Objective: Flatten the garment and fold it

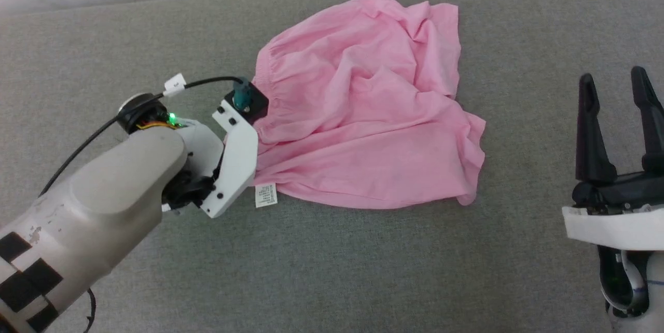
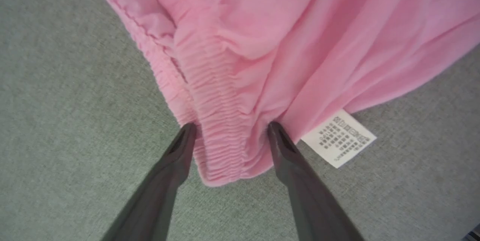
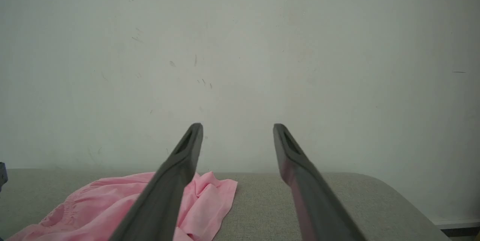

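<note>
Grey fabric-covered worktop [image 1: 363, 271]: the strip along the near edge is bare from side to side. The right side is bare between the crumpled pink thin-fabric garment [image 1: 363, 115] and the right hand [image 1: 616, 80]. The far-left corner is also bare.

Obstacles:
- The garment is heaped mid-worktop, reaching toward the far edge.
- Its small white label [image 1: 265, 195] lies out flat on the near-left side.
- The pale left forearm [image 1: 93, 219] and a black cable [image 1: 210, 81] cross the left side.
- A pale wall [image 3: 240, 45] rises behind the far edge.

Left hand [image 2: 230, 130]: fingers spread, straddling the gathered waistband [image 2: 221, 136], with bare worktop outside one finger.
</note>
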